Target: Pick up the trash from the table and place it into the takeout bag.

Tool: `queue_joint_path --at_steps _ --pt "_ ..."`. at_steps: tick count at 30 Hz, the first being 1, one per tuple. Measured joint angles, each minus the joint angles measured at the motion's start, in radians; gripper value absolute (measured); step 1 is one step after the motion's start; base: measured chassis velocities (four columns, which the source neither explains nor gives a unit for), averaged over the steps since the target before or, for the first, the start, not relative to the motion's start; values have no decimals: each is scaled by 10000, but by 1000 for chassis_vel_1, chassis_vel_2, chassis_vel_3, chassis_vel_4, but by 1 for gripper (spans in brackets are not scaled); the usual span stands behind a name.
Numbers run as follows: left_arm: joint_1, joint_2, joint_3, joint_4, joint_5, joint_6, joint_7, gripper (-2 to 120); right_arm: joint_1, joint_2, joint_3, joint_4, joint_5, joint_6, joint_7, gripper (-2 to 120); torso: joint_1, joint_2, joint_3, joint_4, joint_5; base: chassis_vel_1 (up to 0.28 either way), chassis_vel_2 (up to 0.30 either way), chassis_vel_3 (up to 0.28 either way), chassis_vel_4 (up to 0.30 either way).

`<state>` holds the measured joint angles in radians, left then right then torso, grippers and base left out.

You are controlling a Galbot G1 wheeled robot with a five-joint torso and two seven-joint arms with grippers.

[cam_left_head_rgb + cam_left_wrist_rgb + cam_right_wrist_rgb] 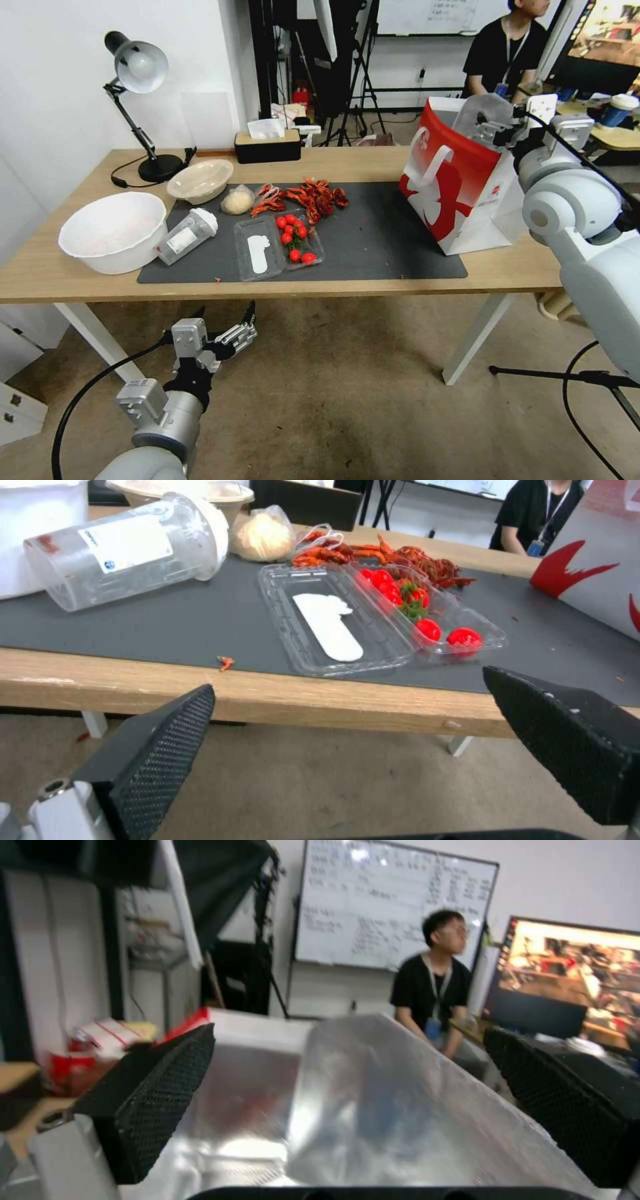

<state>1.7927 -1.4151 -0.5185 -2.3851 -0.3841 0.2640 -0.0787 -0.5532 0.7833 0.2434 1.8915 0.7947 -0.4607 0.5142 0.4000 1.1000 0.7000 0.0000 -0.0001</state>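
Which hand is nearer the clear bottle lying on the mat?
Left. The left hand hovers open just off the table's front edge, just in front of the bottle. The right hand is open over the bag, at the table's far right end.

An office-like lab is showing here: a scribbled white wall whiteboard (pixel 393 910), black camera tripods (pixel 357 87) and a glowing monitor screen (pixel 573 990) are standing behind.

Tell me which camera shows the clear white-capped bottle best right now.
The left wrist view: the clear white-capped bottle is close and large, lying on its side on the dark mat, label readable as a white patch. The head view shows the bottle smaller, beside the large white bowl. The right wrist view looks into the takeout bag instead.
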Motion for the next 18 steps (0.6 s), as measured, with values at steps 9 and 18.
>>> queue_joint_path --at_steps 9,18 --pt "15 -34 4 0 -1 -16 0 100 -510 -34 76 684 88 1581 -422 100 0 0 0 1 -1 0 0 0 0" --pt "42 -51 3 -6 -1 -46 13 100 -2694 -55 482 2151 -113 3108 -1223 100 -1 0 0 -3 3 0 0 0 0"
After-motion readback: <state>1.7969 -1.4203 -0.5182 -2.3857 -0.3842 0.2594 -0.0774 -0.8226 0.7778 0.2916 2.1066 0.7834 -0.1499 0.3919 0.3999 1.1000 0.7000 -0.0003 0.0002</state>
